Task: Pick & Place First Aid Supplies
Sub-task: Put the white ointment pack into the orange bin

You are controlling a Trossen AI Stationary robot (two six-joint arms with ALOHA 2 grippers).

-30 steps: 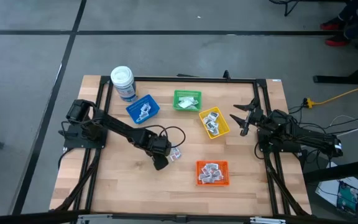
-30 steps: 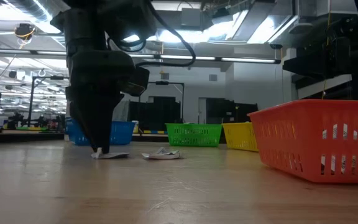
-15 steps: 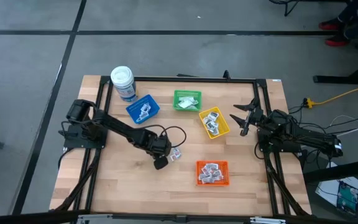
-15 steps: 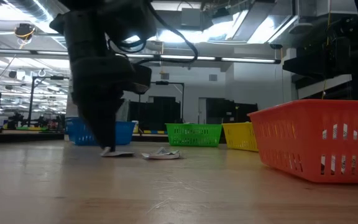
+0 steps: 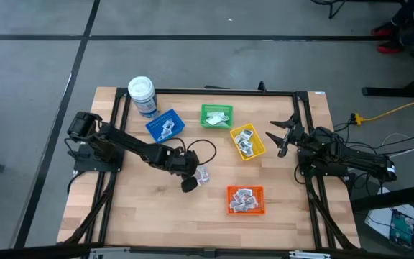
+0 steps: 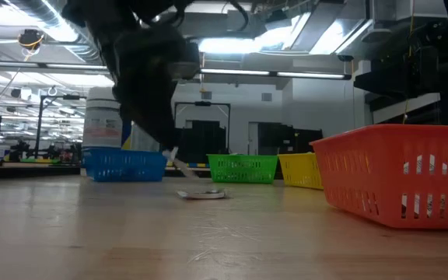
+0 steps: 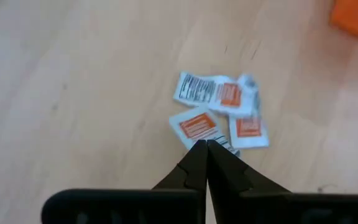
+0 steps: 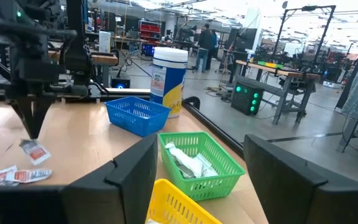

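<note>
Left gripper (image 7: 206,145) clenched on the corner of one small packet (image 7: 196,127), lifted off the counter (image 5: 142,216) at frame centre in the high view.

Jaws pinched to a point on a flat white paper packet with an orange-red printed block; lettering too small to read. Just below in the left wrist view, two more packets (image 7: 219,94) lying overlapped on pale wood grain, one with fine black print, unreadable. In the low view, a loose packet (image 6: 202,194) flat on the counter under the raised one. Orange mesh plastic bin (image 5: 246,200) at lower centre-right holding more packets; yellow bin (image 5: 248,142), green bin (image 5: 216,116) and blue bin (image 5: 164,126) above. White-lidded round jar (image 5: 142,95) with blue label at upper left. Right gripper (image 5: 279,137) spread wide, empty, at right of the yellow bin.
</note>
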